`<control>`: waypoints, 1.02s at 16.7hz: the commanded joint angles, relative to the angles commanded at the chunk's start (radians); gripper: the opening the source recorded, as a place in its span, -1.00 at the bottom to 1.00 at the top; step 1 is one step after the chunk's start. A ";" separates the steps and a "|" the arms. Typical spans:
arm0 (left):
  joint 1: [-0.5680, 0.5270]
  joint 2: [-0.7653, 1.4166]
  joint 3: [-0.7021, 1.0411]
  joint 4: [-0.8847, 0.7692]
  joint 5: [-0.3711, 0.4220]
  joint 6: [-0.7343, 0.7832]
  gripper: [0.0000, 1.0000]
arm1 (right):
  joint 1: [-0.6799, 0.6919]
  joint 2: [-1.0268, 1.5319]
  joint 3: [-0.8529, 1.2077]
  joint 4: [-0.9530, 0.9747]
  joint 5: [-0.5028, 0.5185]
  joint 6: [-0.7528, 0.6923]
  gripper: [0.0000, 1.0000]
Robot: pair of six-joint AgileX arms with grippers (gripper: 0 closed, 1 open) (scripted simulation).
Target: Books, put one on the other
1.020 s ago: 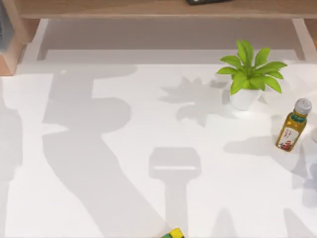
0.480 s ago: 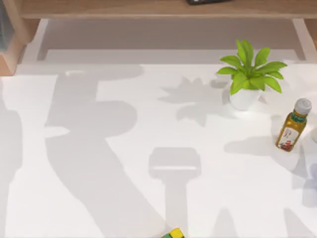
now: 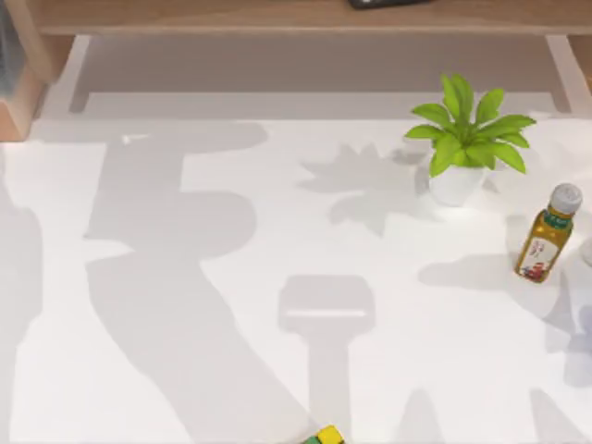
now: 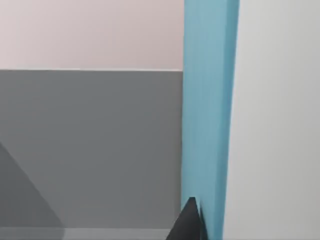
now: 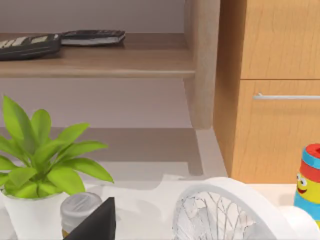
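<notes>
The left end effector (image 4: 190, 222) appears in the left wrist view as a dark pointed tip. It sits right against the edge of a blue book (image 4: 207, 115), which runs as a tall, narrow blue band across that view. Whether this end effector is open, closed or holding the book cannot be told. Behind the book are a grey surface and a pale wall.

The right end effector (image 5: 97, 222) appears in the right wrist view as a dark wedge, and its opening cannot be told either. Just beyond it are a potted plant (image 5: 45, 165), a bottle (image 5: 80, 207) with a grey cap and a white wire fan (image 5: 225, 210). Farther back are a colourful stacking toy (image 5: 310, 177) and a wooden shelf (image 5: 100, 62).

In the top view, the white tabletop (image 3: 277, 231) carries broad arm shadows. The plant (image 3: 467, 134) stands at upper right, with the bottle (image 3: 548, 233) near it at the right edge. A small yellow and green block (image 3: 324, 435) sits at the bottom edge.
</notes>
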 joint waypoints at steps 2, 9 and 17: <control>-0.001 0.002 0.004 0.001 0.000 0.003 -1.00 | 0.000 0.000 0.000 0.000 0.000 0.000 1.00; 0.086 -0.169 -0.060 -0.027 0.074 0.294 -1.00 | 0.000 0.000 0.000 0.000 0.000 0.000 1.00; 0.290 -0.378 -0.299 -0.098 0.218 1.175 -1.00 | 0.000 0.000 0.000 0.000 0.000 0.000 1.00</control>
